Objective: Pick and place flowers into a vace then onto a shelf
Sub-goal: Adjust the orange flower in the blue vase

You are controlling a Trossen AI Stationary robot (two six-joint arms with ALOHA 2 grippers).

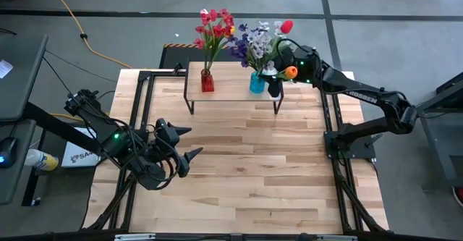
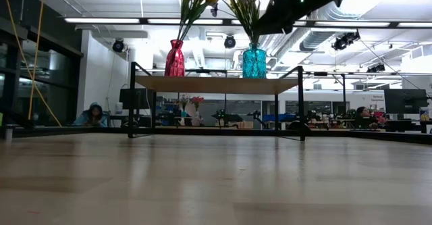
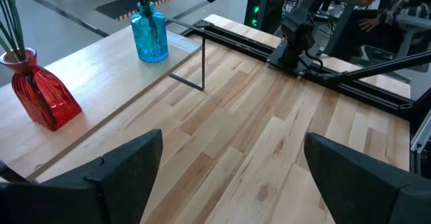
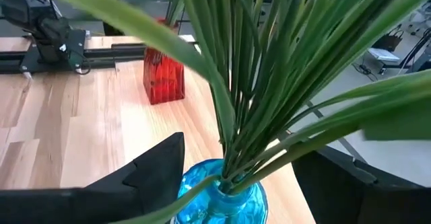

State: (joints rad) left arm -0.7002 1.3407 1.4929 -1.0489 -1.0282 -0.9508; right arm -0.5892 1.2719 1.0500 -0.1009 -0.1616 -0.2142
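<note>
1. broadly, the wooden slatted counter (image 1: 246, 168) fills the middle of the high view, its lower part bare planks.
2. the shelf (image 1: 231, 89) stands at the upper middle of the high view, light top on thin black legs.
3. the right arm reaches in from the right of the frame; the right gripper (image 1: 275, 78) sits at the blue vase, its fingers apart on either side of the stems just above the vase's neck in the right wrist view.
4. the left gripper (image 1: 189, 143) hangs over the counter at lower left of the high view, fingers spread wide, holding nothing.
5. the flowers (image 1: 260, 42) in purple, whitish and orange stand in the blue vase (image 1: 257, 84) at the shelf's right end.
6. more flowers, red and pink, stand in the red vase (image 1: 207, 80) toward the shelf's left end.
</note>
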